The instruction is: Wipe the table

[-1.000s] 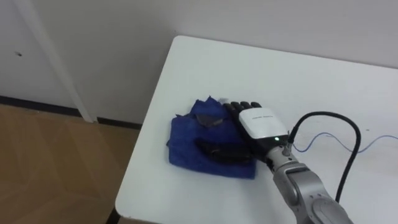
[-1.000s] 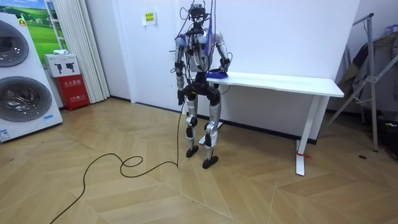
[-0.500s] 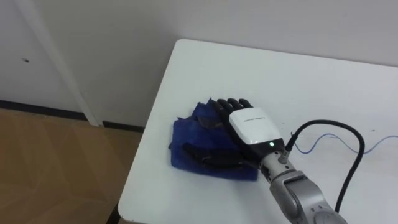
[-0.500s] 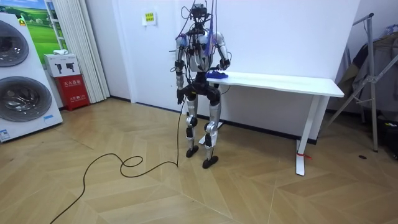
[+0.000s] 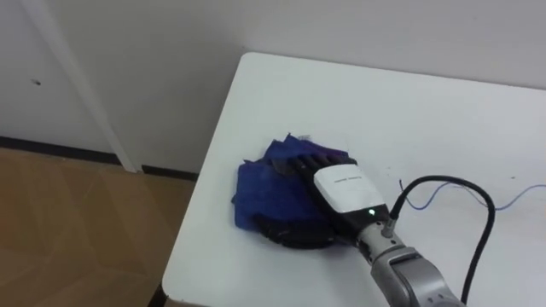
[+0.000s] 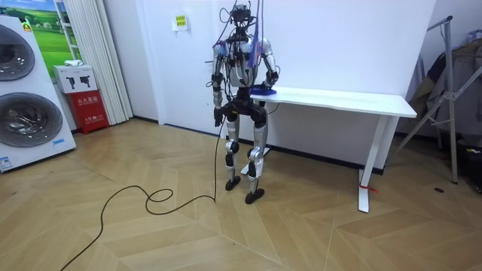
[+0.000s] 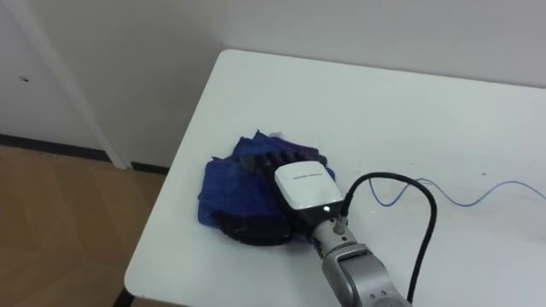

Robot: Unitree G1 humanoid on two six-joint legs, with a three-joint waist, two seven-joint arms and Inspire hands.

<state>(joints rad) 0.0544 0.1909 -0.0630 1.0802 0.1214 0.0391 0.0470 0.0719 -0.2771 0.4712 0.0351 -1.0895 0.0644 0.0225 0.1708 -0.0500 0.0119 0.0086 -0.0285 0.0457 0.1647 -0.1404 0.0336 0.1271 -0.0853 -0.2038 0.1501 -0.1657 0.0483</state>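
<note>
The right hand (image 5: pixel 341 186) laid straight fingers (image 5: pixel 312 157) on the blue cloth (image 5: pixel 256 186). It looked soft and light; press its middle.

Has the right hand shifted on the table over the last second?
Yes: the right hand, pressing the blue cloth, has slid slightly back toward the table's near edge.

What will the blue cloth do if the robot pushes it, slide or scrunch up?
It probably scrunches a bit: the blue cloth lies in soft, rumpled folds, so it looks floppy. Under the flat right hand it would likely slide easily, since the white table looks smooth.
</note>
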